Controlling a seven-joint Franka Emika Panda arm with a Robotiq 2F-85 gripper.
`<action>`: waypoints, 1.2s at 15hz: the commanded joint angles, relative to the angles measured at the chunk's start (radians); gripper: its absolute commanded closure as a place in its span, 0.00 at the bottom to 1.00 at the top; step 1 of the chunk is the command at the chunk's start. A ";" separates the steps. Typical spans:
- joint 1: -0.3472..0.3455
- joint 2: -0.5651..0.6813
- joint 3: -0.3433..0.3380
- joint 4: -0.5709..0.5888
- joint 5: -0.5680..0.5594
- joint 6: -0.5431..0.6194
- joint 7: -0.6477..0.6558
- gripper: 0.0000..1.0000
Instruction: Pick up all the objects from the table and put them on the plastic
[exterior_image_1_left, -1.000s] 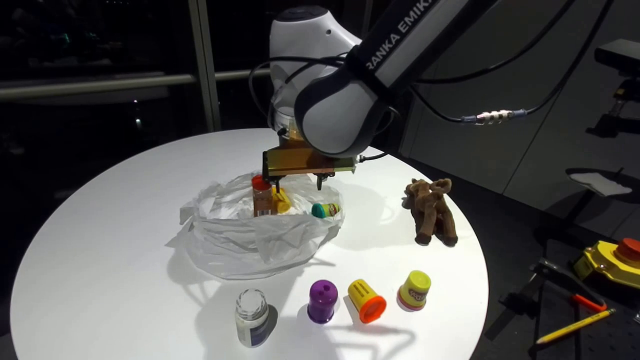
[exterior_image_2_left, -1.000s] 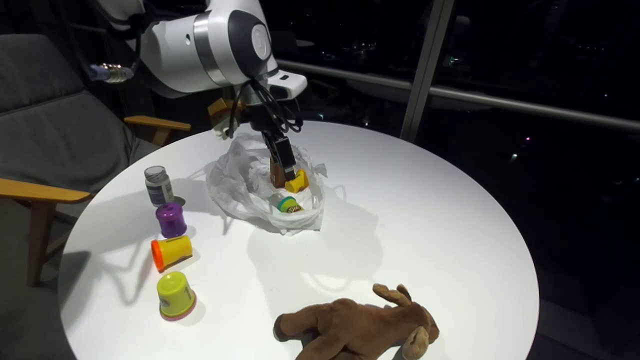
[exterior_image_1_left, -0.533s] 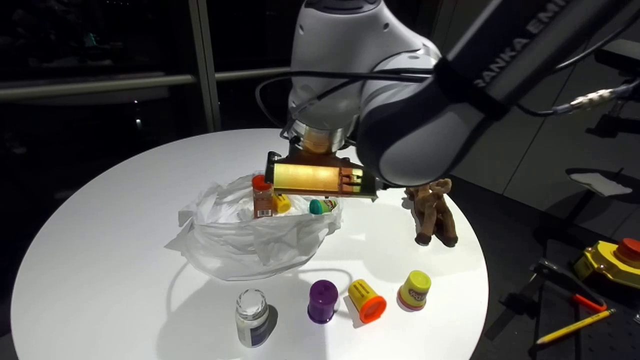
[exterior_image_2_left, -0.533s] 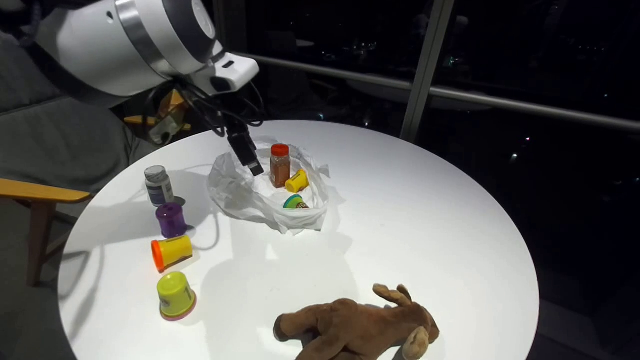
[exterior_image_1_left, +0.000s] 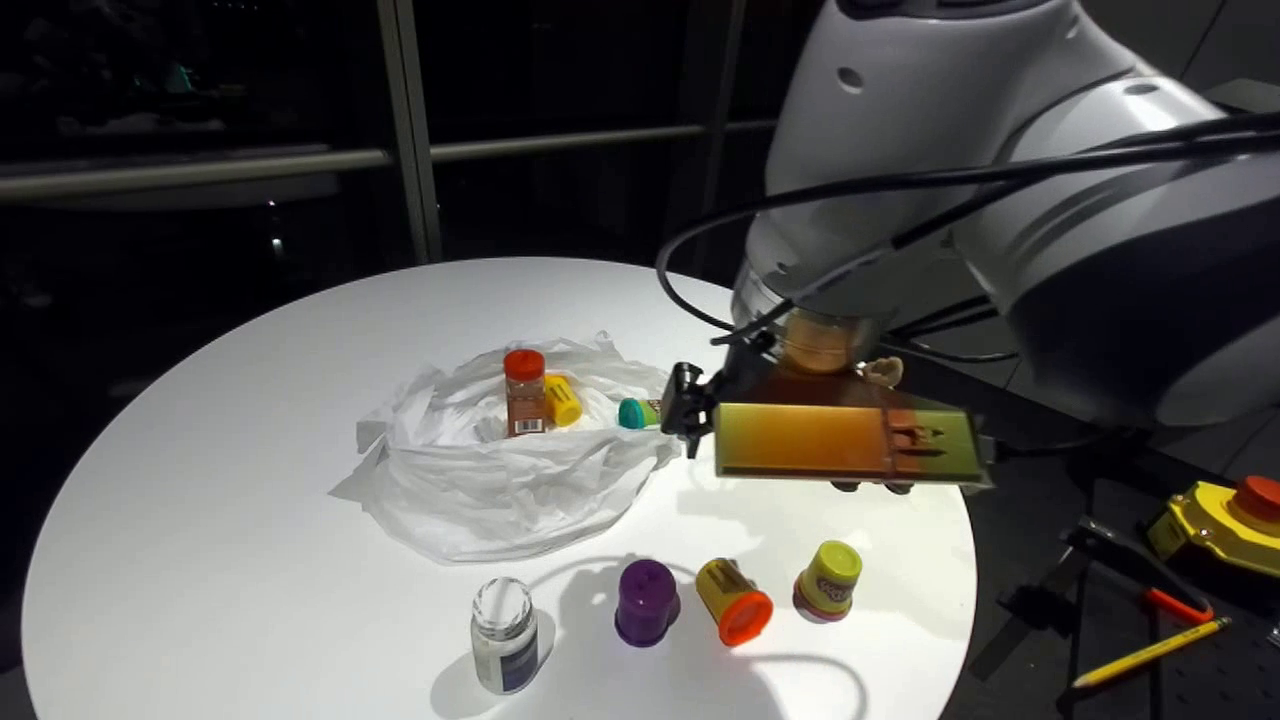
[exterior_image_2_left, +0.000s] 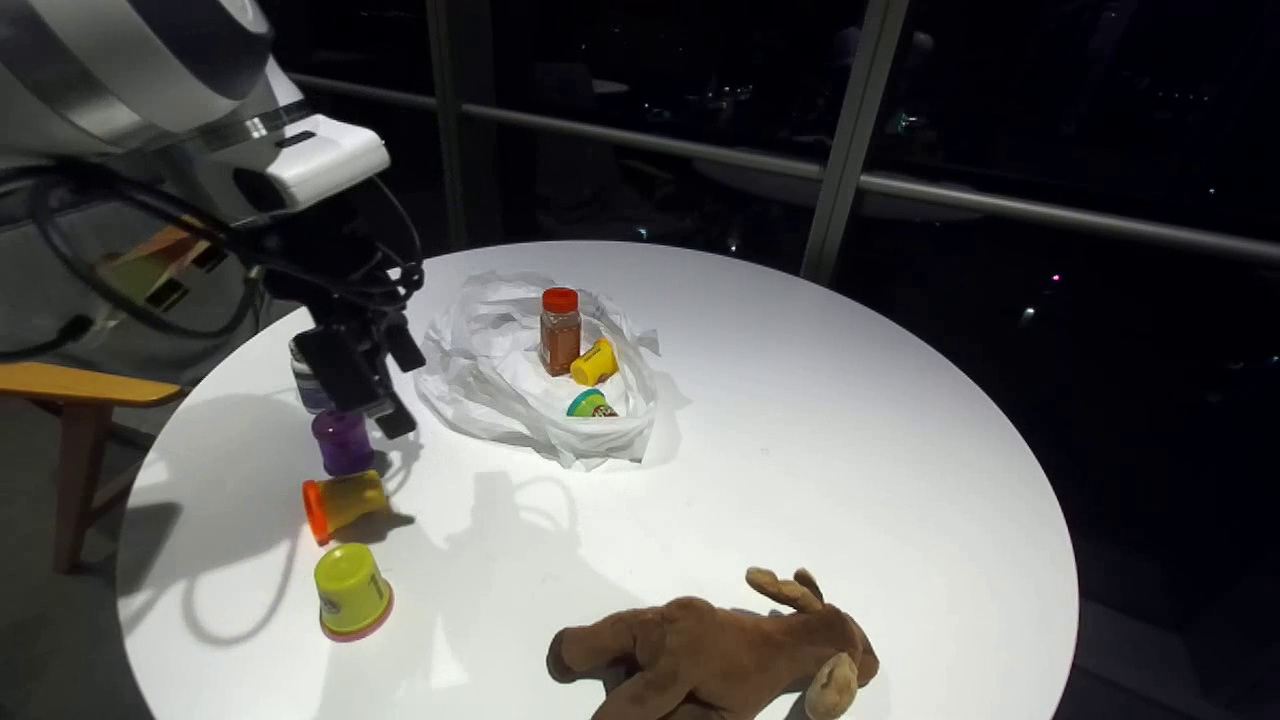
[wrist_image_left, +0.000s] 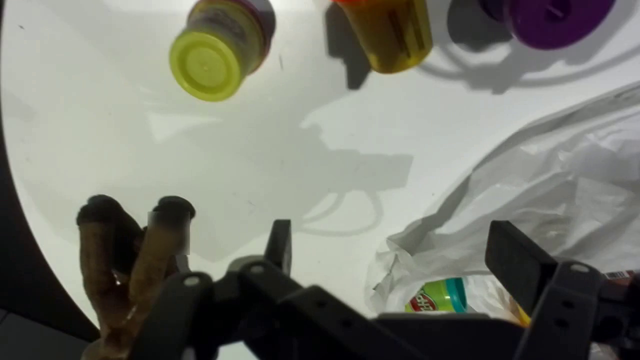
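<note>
Table (exterior_image_2_left: 780, 450) in both exterior views, slanting down, wrist view closer, steeper

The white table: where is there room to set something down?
In an exterior view, the table is bare left of the plastic, out to the rim. There's also room between the plastic, plush animal and window-side rim. Crowded: the row of white jar, purple tub, yellow tub and lime tub.

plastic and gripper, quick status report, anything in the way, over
Fingers open, nothing held. On plastic: red-lidded bottle, yellow cup, teal-lidded cup. On bare table: jar, purple cup, orange-lidded cup, lime cup, plush animal. Nothing seen blocking the fingers.
</note>
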 joint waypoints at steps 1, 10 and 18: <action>-0.030 -0.152 -0.001 -0.159 0.018 0.007 -0.067 0.00; -0.336 -0.199 0.242 -0.249 0.321 0.200 -0.426 0.00; -0.694 -0.133 0.618 -0.241 0.782 0.146 -0.777 0.00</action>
